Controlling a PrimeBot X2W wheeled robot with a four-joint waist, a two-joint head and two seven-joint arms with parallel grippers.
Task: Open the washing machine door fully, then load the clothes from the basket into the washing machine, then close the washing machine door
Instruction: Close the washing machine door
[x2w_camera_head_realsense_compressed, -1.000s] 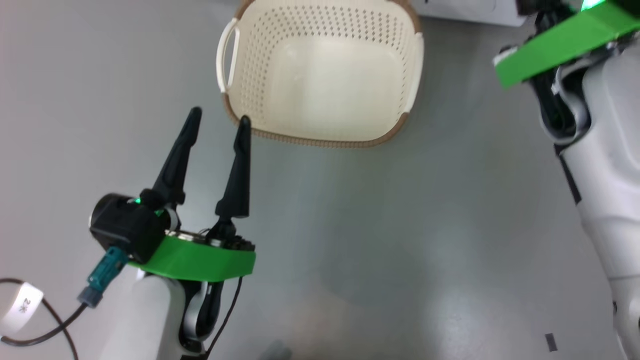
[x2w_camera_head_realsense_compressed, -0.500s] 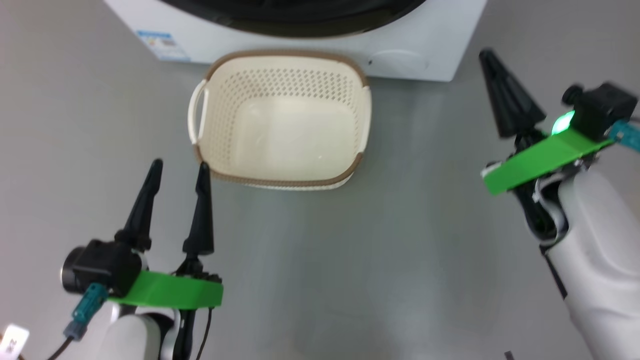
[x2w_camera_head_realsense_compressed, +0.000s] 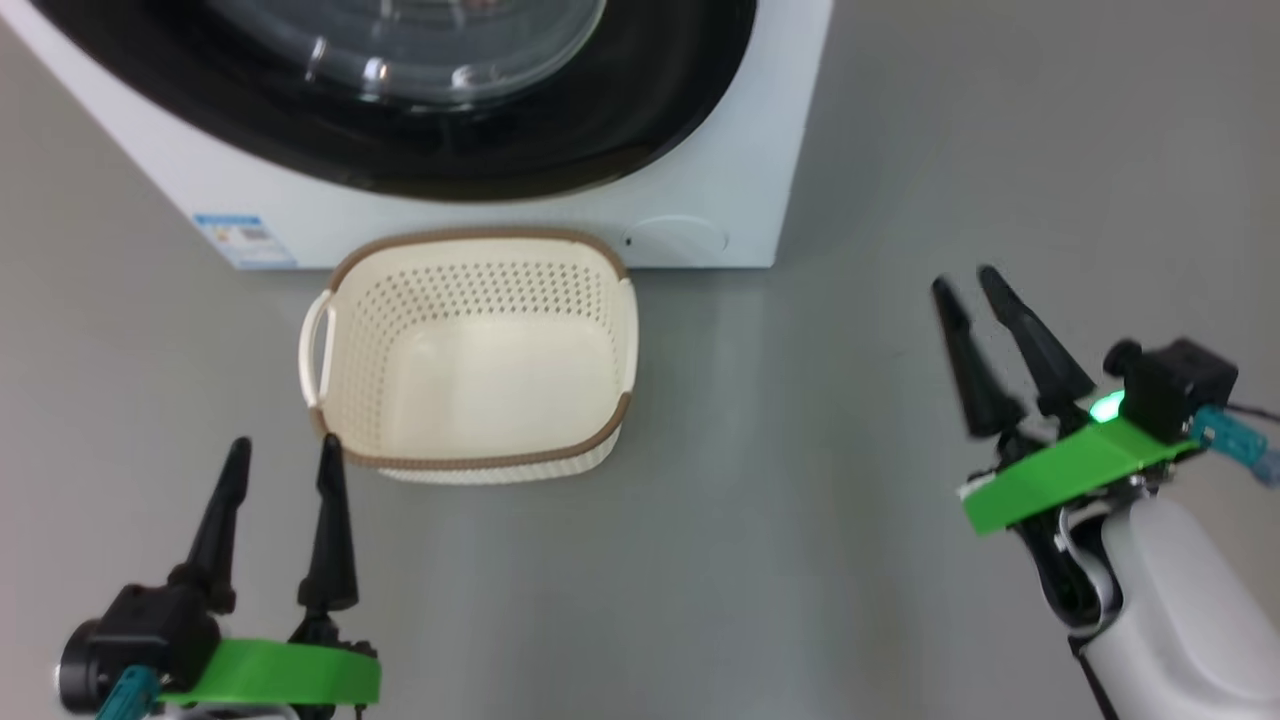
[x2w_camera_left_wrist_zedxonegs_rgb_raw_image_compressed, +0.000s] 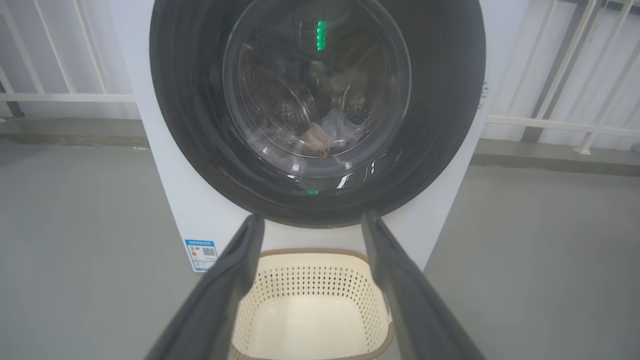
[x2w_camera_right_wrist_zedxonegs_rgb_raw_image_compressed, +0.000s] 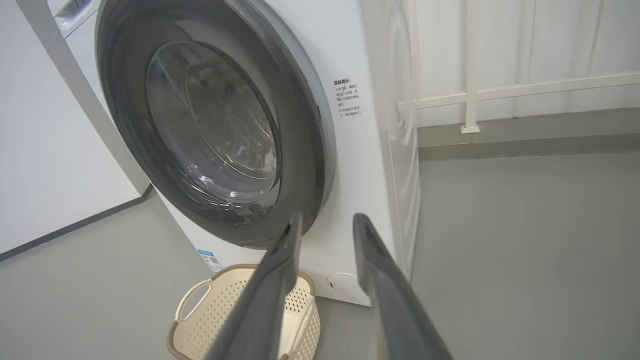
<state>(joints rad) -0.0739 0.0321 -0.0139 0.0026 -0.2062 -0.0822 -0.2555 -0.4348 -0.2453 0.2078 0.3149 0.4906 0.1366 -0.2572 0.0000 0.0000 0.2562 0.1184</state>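
The washing machine (x2w_camera_head_realsense_compressed: 770, 150) stands at the top of the head view, and its glossy black door (x2w_camera_head_realsense_compressed: 650, 120) lies shut against the front. Through the glass in the left wrist view, clothes (x2w_camera_left_wrist_zedxonegs_rgb_raw_image_compressed: 332, 131) rest low in the drum. The cream basket (x2w_camera_head_realsense_compressed: 470, 290) sits on the floor just before the machine, with nothing inside. My left gripper (x2w_camera_head_realsense_compressed: 283, 450) is open near the basket's front left corner, holding nothing. My right gripper (x2w_camera_head_realsense_compressed: 965, 280) hovers to the right of the machine with its fingers slightly apart and empty. The door (x2w_camera_right_wrist_zedxonegs_rgb_raw_image_compressed: 210, 140) and basket (x2w_camera_right_wrist_zedxonegs_rgb_raw_image_compressed: 200, 325) also appear in the right wrist view.
Grey floor (x2w_camera_head_realsense_compressed: 800, 500) spreads around the basket and to the machine's right. A blue sticker (x2w_camera_head_realsense_compressed: 245, 240) and a round filter cap (x2w_camera_head_realsense_compressed: 678, 240) mark the machine's lower front. White railings (x2w_camera_left_wrist_zedxonegs_rgb_raw_image_compressed: 550, 120) run along the wall behind, and a white wall (x2w_camera_right_wrist_zedxonegs_rgb_raw_image_compressed: 45, 165) stands left of the machine.
The head camera has tilted up, bringing the machine's front into view. My right gripper's fingers, shut before, now stand apart. The left gripper stays open.
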